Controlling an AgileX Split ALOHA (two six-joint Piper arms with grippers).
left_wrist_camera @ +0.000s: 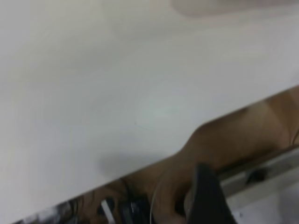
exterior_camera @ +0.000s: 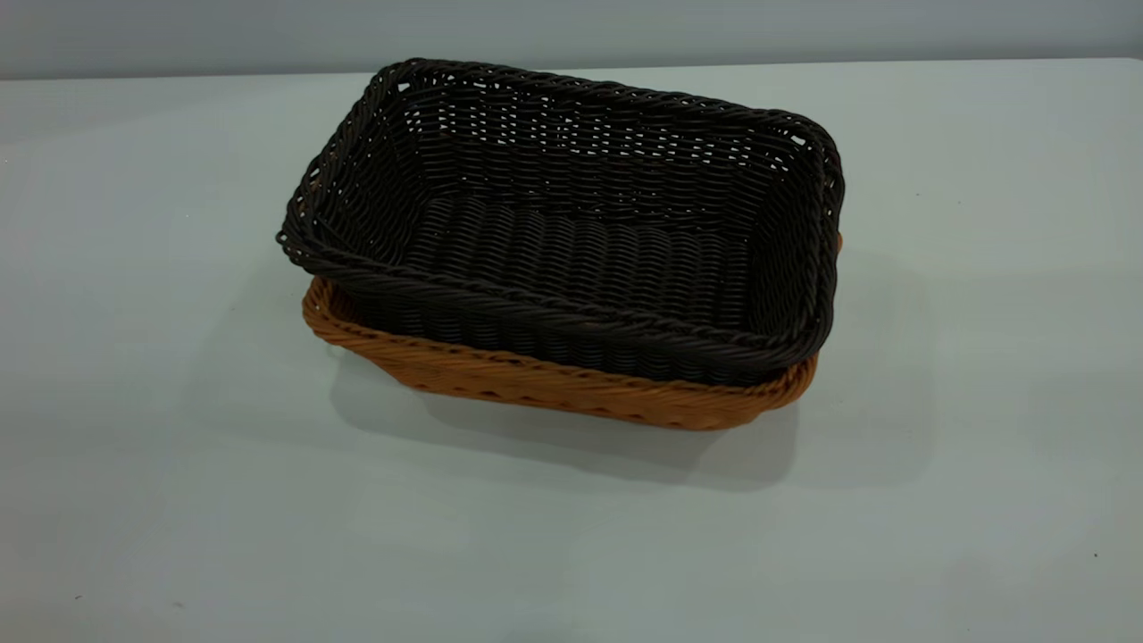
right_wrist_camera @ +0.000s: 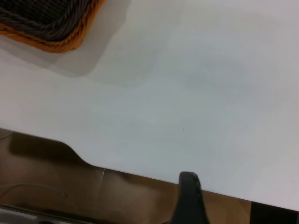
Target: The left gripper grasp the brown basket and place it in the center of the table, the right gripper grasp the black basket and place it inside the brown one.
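You have a very dark brown-black basket (exterior_camera: pixel 571 232) — tight horizontal weave, braided rim, small gaps of light showing through its far wall. Under it, your brown basket (exterior_camera: pixel 554 384) shows as an orange-tan woven band with a twisted rim. The table (exterior_camera: pixel 161 491) is plain white — unpatterned. Past its edge, the wrist views give you tan-brown flooring (right_wrist_camera: pixel 56 186).

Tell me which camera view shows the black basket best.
The exterior view: the whole black basket is visible there, nested inside the brown basket on the table. The right wrist view catches only one dark corner within the brown rim. The left wrist view shows none of it, mostly tabletop.
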